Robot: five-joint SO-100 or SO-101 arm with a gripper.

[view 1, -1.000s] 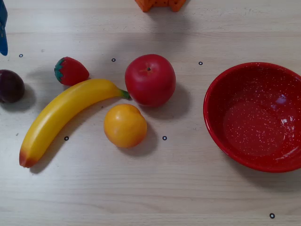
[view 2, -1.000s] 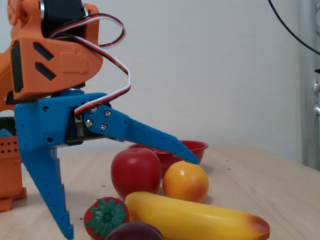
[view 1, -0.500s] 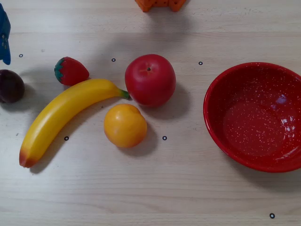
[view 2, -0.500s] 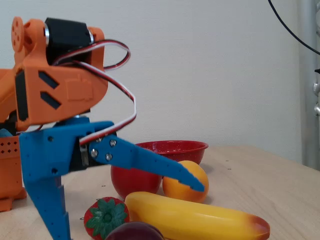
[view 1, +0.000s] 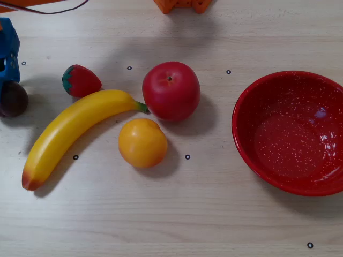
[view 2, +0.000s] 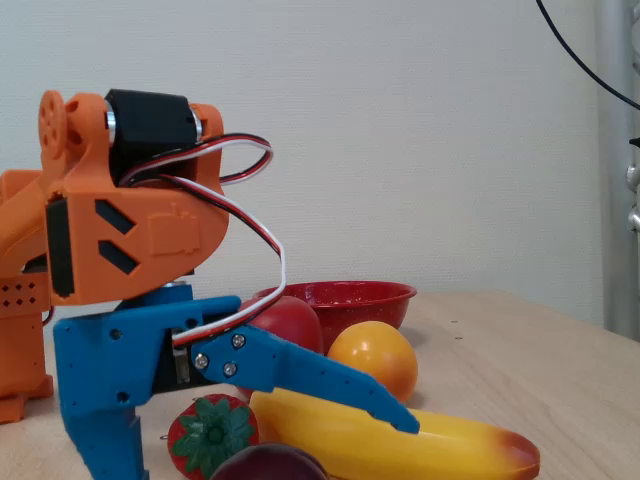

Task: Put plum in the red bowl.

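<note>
Plum (view 1: 13, 99) at the far left edge of the overhead view, directly under the blue hand (view 2: 250, 452); red bowl (view 1: 292, 131) at the opposite edge.

Hand: fingers spread apart, one pointing down left of the plum, the other angled out over the banana (view 1: 75, 134) in the fixed view; nothing gripped, contact with the plum not discernible. Plum: on the table (view 1: 171, 225), just left of the strawberry (view 1: 80, 80). From the strawberry, the apple (view 1: 171, 90), the orange fruit (view 1: 142, 142) and the bowl all lie rightward, bowl farthest, so the carry likely crosses the fruit cluster.
</note>
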